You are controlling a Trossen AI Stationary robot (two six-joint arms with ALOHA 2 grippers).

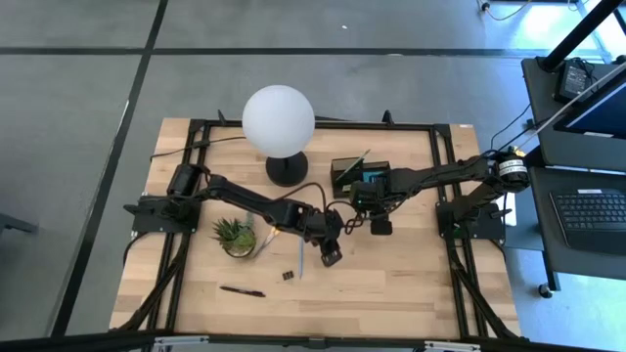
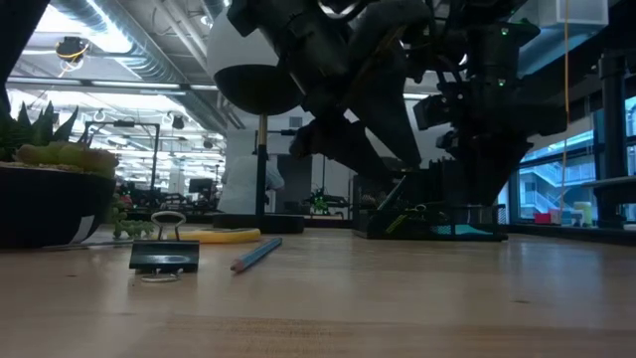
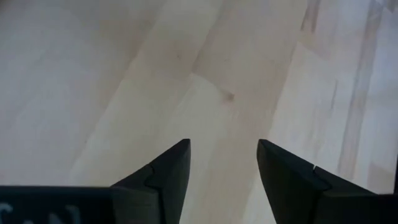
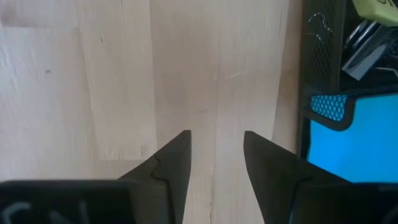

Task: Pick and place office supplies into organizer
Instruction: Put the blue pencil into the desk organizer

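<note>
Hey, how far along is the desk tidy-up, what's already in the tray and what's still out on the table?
Done: the tray already holds a blue pad and some other items. In hand: nothing; the left tool and right tool are both open over bare wood. Left: a black pen, a binder clip, a blue pencil and a yellow piece beside the plant.

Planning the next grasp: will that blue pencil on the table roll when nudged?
Probably. The blue pencil looks slim and stiff, lying flat on bare wood, so a sideways nudge could roll it. It likely weighs little. The binder clip beside it might stop it.
</note>
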